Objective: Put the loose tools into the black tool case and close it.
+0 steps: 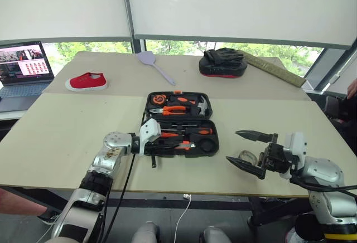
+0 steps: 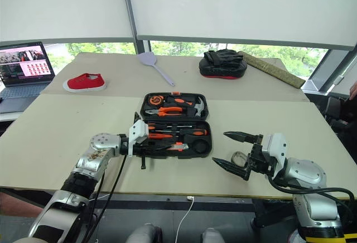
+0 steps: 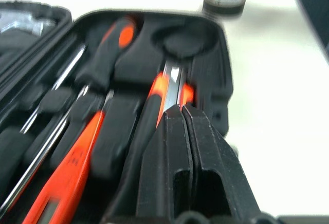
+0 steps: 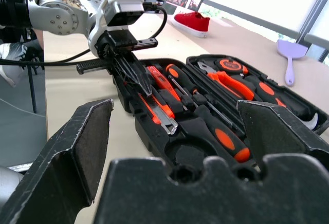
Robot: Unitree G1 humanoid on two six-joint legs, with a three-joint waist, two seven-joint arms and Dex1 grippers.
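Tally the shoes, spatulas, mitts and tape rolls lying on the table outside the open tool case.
Red shoe: 1
Spatula: 1
Black-and-red mitt: 1
Tape roll: 1
Total: 4

On the far table we list a red shoe (image 1: pixel 86 81) at the left, a lavender spatula (image 1: pixel 155 65) lying flat near the middle, and a black-and-red padded mitt (image 1: pixel 223 63) at the right, with a long olive strip (image 1: pixel 274 68) just beside it. We also note an open laptop (image 1: pixel 23 67) at the far left, screen lit.
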